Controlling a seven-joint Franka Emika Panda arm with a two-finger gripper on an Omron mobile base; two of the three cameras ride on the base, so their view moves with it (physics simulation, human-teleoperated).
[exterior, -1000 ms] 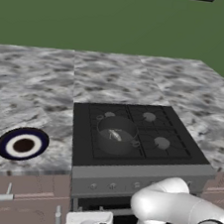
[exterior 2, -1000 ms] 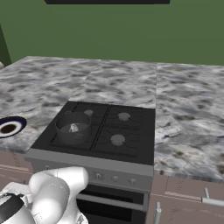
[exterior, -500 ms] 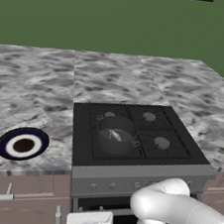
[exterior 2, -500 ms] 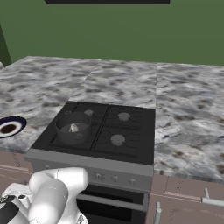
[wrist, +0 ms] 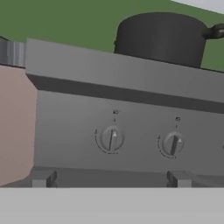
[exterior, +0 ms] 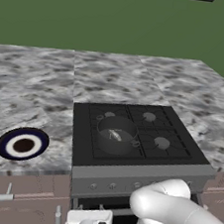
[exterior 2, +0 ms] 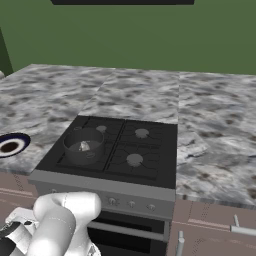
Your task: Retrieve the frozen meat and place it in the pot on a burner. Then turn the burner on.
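Green wall (exterior: pixel 120 25) behind a grey-mottled marble counter (exterior: pixel 123 80). Dark range hood (exterior 2: pixel 122 2) at top edge. Brownish-pink cabinet drawers (exterior 2: pixel 215 227) with silver handles below the counter's front edge. Grey stove front panel (wrist: pixel 127 131) carrying a row of round knobs (wrist: pixel 110 138).

two high rear views sharing the cooktop (exterior: pixel 136 132); hand view close before its knobs (wrist: pixel 111 138)

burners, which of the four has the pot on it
The front-left burner, nearest the plate: the pot sits on it with the meat inside. The other three burners show bare pale caps.
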